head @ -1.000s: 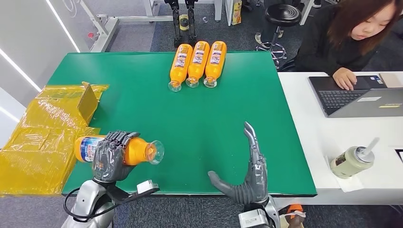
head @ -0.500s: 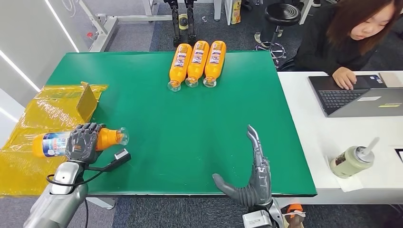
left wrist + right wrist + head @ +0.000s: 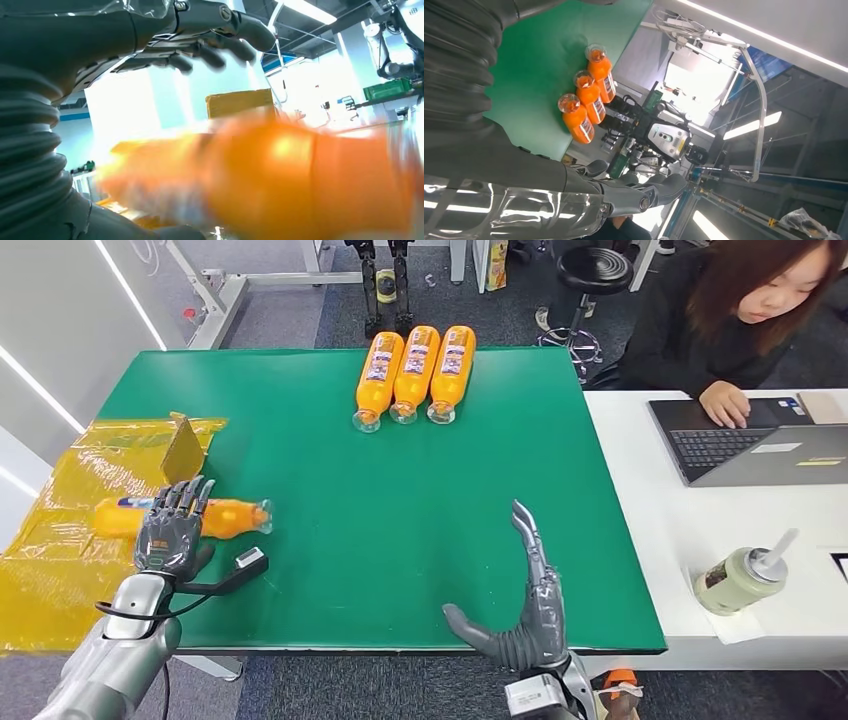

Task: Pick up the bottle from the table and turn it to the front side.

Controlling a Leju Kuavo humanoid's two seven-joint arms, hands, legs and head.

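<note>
While my right hand (image 3: pixel 520 615) waits at the near edge of the green surface (image 3: pixel 400 500), I see it hold nothing, palm up on edge, fingers straight and spread, the thumb stuck out to the left. On the near left my left hand (image 3: pixel 172 530) sits over the bottle (image 3: pixel 225 517), which lies on its side at the left edge of the green surface, cap end pointing right and the other end reaching onto the yellow plastic sheet (image 3: pixel 70 540). The fingers (image 3: pixel 185 495) fan out straight above the bottle rather than wrapping it; in the left wrist view they stand apart over a blurred orange body (image 3: pixel 280 180), so I read this hand as spread and not gripping, though I cannot tell whether the palm touches the bottle. A small yellow-taped cardboard box (image 3: pixel 184 452) stands just beyond that hand on the sheet. Farther off, near the far edge of the green surface, three orange bottles (image 3: pixel 414 373) lie side by side, touching, caps toward me. To the right a white desk (image 3: pixel 700 540) adjoins the surface, carrying a pale cup with a straw (image 3: pixel 742 578) near me and a laptop (image 3: pixel 760 440) farther back, where a person (image 3: pixel 740 320) in dark clothing sits with a hand on the keyboard.
</note>
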